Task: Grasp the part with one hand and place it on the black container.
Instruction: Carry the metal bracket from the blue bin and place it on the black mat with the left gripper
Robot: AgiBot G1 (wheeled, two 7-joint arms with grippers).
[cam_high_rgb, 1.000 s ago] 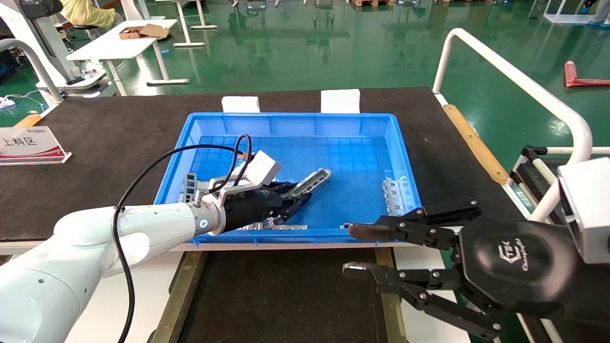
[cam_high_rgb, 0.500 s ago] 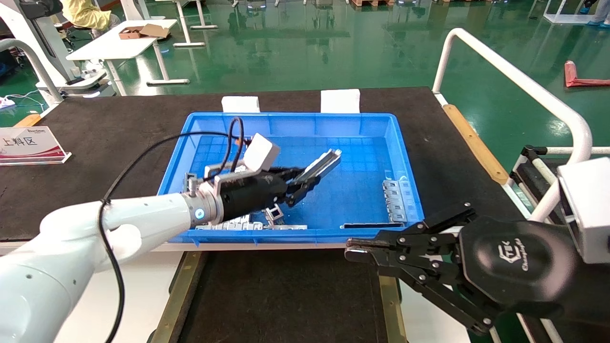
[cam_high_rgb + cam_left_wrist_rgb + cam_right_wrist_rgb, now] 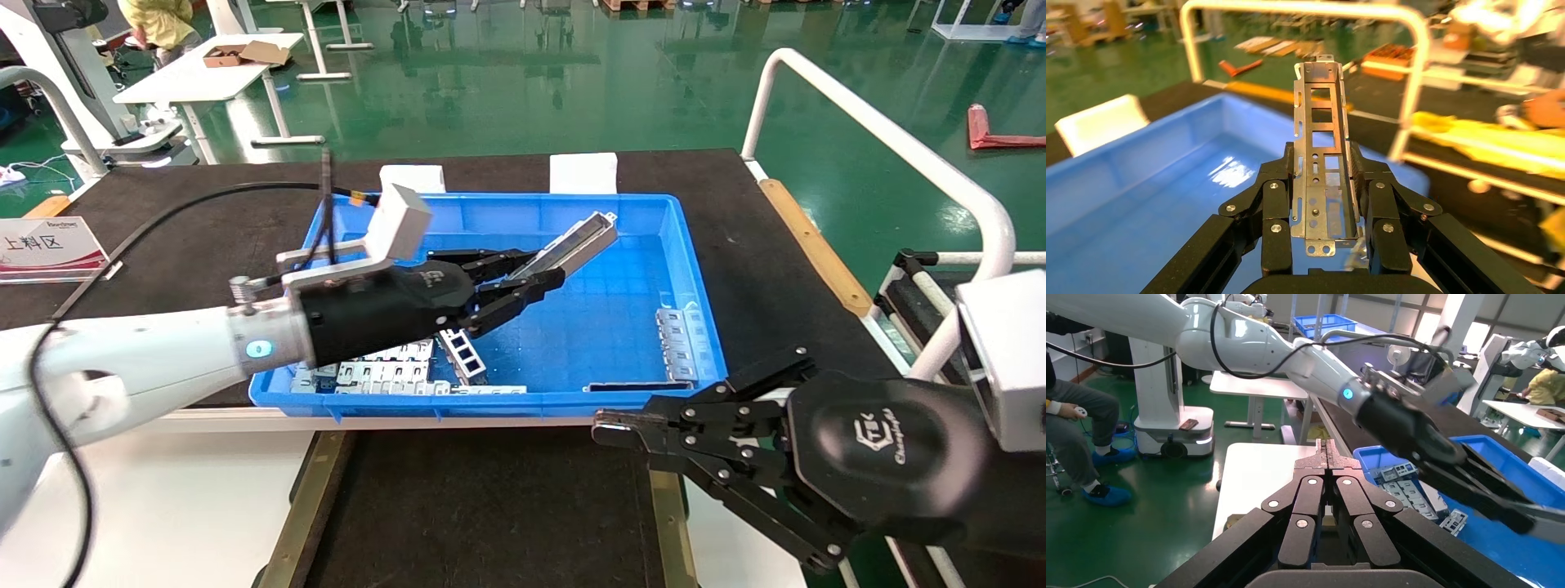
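The left gripper (image 3: 535, 273) hangs in the air above the blue plastic gridded bin (image 3: 695, 269), over its middle, with its black fingers (image 3: 1275, 202) clamped on the lower end of the part, a slim silver-grey metal channel rail (image 3: 576, 245) with a row of rectangular cutouts. The rail is clear of the bin floor and slants up from the jaws toward the bin's far right corner; in the left wrist view it (image 3: 1321, 177) stands out straight between the two fingers, gripped along its side walls.

On the bin floor, near its front wall, lie wider flat slotted grey plates (image 3: 384, 376), with one small ladder-like grey piece (image 3: 463, 356) beside them. Another grey slotted strip (image 3: 677, 335) lies along the bin's right wall.

The black container, a wide shallow flat tray with a matte black surface and brass-coloured edge strips (image 3: 482, 506), sits just in front of the bin, nearer the robot.

The right gripper (image 3: 601, 425) hovers just outside the bin's front right corner, above the tray's right edge strip, its jaws closed together on nothing.
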